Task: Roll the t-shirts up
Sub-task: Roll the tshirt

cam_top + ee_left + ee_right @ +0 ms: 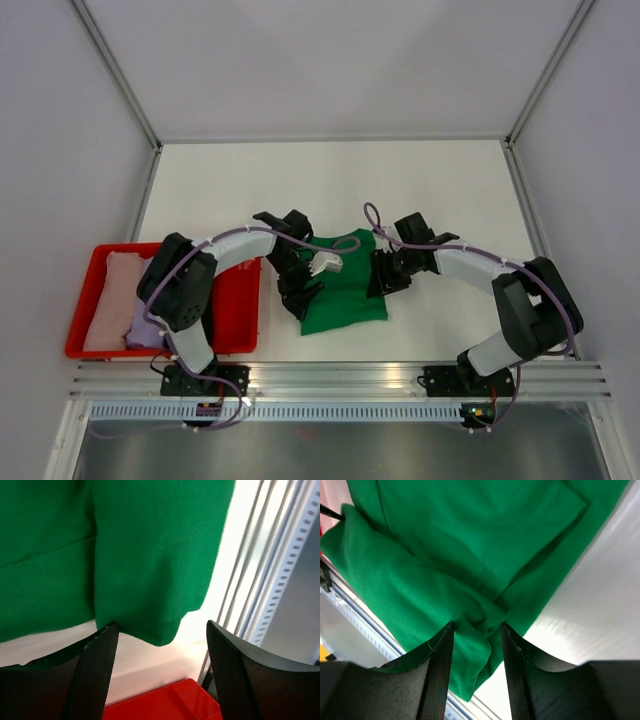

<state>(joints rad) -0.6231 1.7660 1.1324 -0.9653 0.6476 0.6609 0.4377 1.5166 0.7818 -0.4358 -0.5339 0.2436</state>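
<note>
Looks like a robotics lab cell. Boxed in by plain white panels set in aluminium framing. White tabletop with a slotted aluminium rail along the near edge; left arm and right arm bolted there side by side, purple cables looped along both. 1 red plastic tray at the left.

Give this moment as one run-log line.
green t-shirt: folded, not yet rolled, on table | left gripper: open, at shirt edge | right gripper: cloth fold in jaws, grip unclear
</note>
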